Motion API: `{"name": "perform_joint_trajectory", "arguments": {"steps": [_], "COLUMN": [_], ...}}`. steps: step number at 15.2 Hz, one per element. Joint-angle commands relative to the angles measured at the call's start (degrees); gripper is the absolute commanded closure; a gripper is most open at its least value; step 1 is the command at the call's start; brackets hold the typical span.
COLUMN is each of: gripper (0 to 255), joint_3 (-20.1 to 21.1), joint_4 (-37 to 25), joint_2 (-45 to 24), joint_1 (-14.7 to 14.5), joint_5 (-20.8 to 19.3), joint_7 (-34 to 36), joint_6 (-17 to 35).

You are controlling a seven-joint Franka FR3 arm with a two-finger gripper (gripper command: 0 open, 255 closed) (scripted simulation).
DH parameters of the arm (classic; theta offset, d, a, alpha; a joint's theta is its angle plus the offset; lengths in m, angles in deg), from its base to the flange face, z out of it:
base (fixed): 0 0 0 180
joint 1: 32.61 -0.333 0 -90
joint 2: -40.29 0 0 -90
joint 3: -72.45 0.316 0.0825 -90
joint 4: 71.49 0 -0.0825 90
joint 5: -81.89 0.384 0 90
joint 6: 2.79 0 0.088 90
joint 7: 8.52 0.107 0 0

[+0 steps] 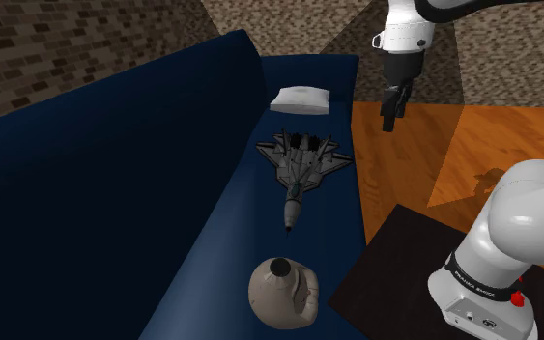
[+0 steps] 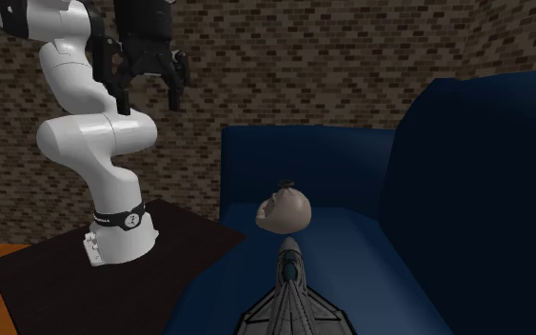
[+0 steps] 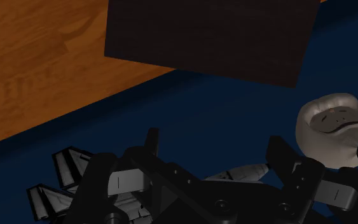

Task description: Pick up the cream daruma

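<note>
A blue sofa (image 1: pixel 115 193) is carrying a daruma (image 1: pixel 282 292) at the shoulder view's bottom centre, a toy jet (image 1: pixel 301 166) mid-frame, and a cushion (image 1: pixel 300 99) above.

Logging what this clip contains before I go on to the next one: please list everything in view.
daruma: one, greyish cream, on the sofa seat at the end near the stand
toy jet: one, grey, mid-seat, nose toward the daruma
pillow: one, white, far end of the seat
sofa: one, navy blue, along the shoulder view's left
floor: one, orange-brown wood, beside the sofa
brick wall: one, brown, behind the sofa
stand: one, dark box, on the floor beside the sofa
arm: one, white with dark joints, rising from the stand
pincer: one, black, open and empty, raised in the air
</note>
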State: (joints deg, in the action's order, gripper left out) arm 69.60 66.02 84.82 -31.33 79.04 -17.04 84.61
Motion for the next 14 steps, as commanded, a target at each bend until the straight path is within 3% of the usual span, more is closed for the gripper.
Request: {"name": "perform_joint_trajectory", "arguments": {"steps": [1,14], "gripper": [0,0], "joint_3": [0.0,14.23], "joint_4": [0.0,8.78], "joint_2": [0.0,-5.38], "joint_1": [0.0,-6.9], "joint_5": [0.0,11.33], "joint_7": [0.0,14.78], "joint_6": [0.0,16.31]}}
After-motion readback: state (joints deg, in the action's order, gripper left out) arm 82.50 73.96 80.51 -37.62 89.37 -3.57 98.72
